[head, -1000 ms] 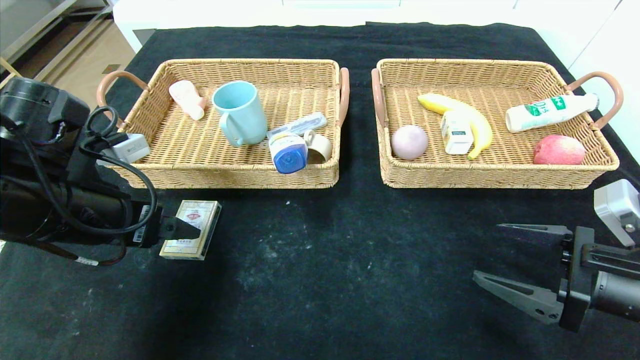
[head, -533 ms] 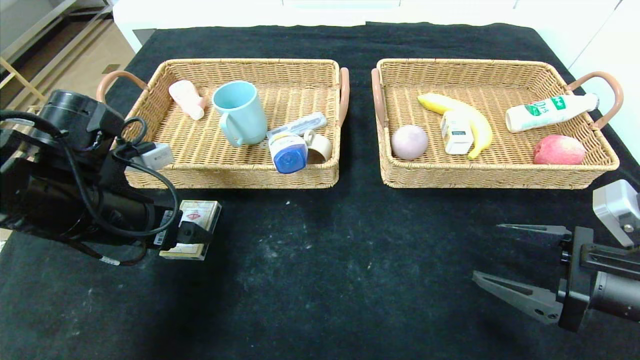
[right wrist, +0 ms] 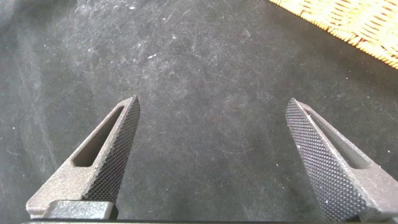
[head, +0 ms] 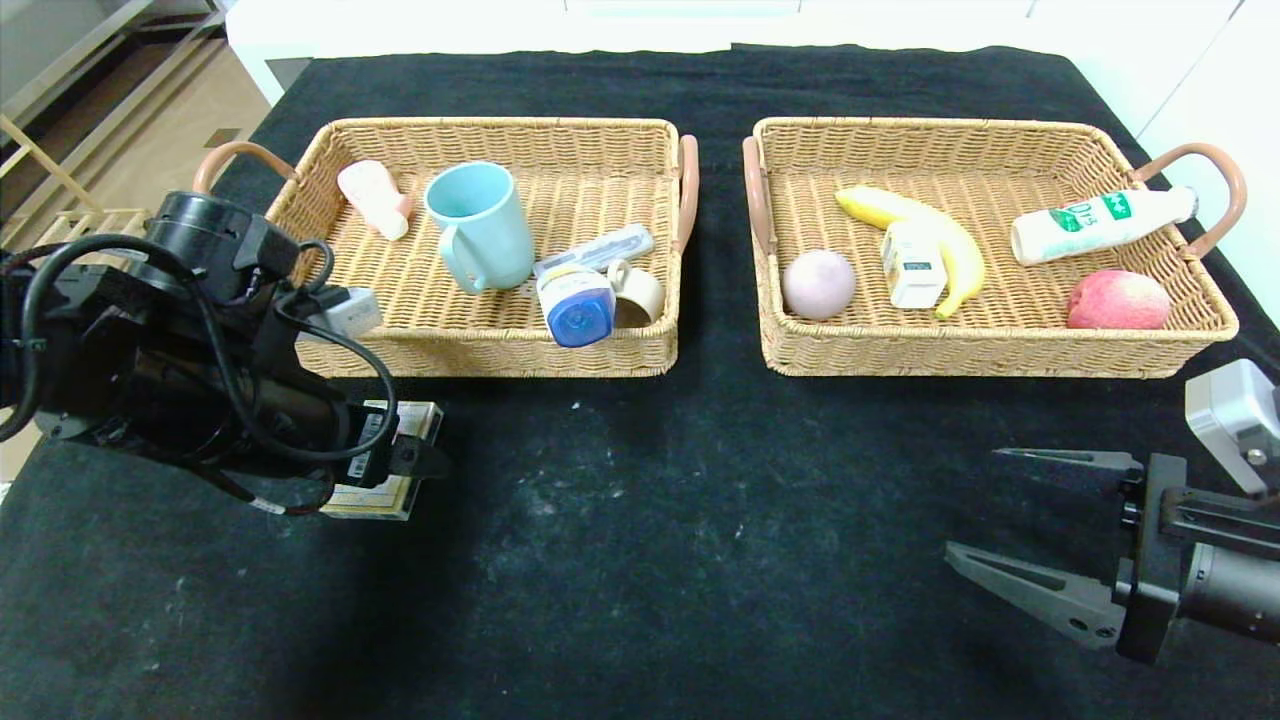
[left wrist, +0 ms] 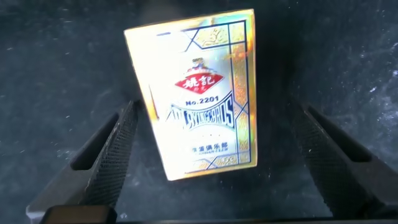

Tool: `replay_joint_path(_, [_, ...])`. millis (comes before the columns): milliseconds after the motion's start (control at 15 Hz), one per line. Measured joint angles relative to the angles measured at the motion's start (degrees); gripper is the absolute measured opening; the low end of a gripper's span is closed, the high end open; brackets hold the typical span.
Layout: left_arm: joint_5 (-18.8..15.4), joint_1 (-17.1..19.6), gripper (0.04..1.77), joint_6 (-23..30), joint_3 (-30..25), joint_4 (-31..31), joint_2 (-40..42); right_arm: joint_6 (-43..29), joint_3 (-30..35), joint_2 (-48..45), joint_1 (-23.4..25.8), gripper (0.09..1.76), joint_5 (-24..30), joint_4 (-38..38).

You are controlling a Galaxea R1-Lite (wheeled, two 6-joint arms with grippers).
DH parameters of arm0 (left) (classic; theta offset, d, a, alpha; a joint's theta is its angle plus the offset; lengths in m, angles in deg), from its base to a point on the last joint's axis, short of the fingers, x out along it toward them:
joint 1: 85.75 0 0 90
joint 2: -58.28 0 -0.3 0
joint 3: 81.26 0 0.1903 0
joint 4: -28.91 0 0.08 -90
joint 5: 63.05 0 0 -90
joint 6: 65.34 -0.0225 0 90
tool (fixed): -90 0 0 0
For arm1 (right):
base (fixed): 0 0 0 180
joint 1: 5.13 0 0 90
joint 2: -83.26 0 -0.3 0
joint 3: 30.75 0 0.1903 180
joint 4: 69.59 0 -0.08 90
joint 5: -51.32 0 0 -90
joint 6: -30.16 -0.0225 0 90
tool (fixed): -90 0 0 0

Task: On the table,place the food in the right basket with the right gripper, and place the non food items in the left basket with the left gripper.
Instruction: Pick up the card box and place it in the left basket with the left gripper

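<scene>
left gripper [left wrist: 217, 155]: wide, straddling the playing-card box [left wrist: 198, 93]
risk: flat box may slip on closing
right gripper [head: 1040, 530]: wide, idle at 4 o'clock

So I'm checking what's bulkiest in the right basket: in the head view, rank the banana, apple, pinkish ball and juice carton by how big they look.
1. Banana, the longest.
2. Apple.
3. Pinkish ball, only slightly smaller than the apple.
4. Juice carton, close to the ball, so that order is unsure.

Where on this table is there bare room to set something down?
The widest bare cloth lies in front of the baskets, between the card box under the left gripper and the right gripper. The left basket has room at its back right; the right basket has room along its back.
</scene>
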Motion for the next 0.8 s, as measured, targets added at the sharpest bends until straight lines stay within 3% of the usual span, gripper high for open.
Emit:
replay_joint_path(133, [0.22, -0.13, 1.72, 0.02, 0.16, 0.00, -0.30, 0.00, 0.00, 0.00, 0.00, 1.71, 0.00, 0.00])
replay_joint_path(400, [0.82, -0.21, 1.13, 0.02, 0.30, 0.06, -0.52, 0.00, 0.00, 0.00, 0.00, 1.71, 0.02, 0.00])
replay_joint_path(800, [0.82, -0.24, 1.03, 0.02, 0.13, 0.15, -0.59, 0.00, 0.01, 0.00, 0.00, 1.71, 0.00, 0.00])
